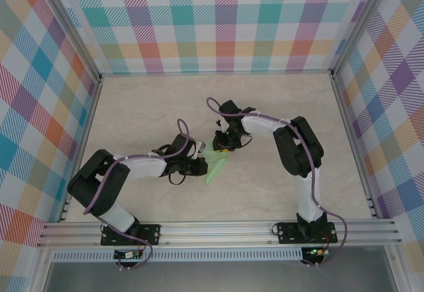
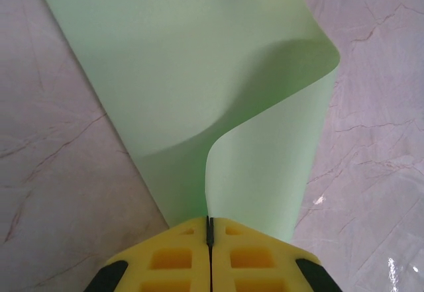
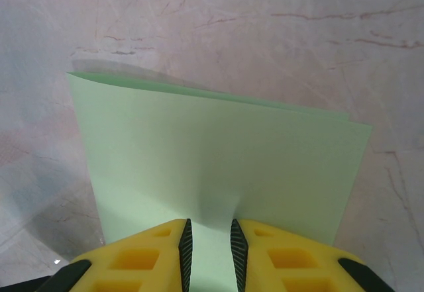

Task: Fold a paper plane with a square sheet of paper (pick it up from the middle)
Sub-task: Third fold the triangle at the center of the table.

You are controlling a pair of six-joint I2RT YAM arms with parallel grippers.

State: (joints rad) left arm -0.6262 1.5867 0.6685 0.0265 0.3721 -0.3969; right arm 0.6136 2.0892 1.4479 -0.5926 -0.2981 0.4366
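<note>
Thin pale mint-green square paper sheet (image 1: 215, 167), curled half-folded, lies between arms on marbled counter (image 1: 298, 100). Jaws: left gripper (image 2: 210, 231) clamped on it; right gripper (image 3: 210, 239) narrow, grip unclear. Match edges before creasing.

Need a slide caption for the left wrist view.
Left gripper pinching the curled green paper sheet on a marble table.

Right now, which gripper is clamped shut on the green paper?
The left gripper: its jaws meet on the square sheet of paper; the right gripper leaves a gap.
</note>
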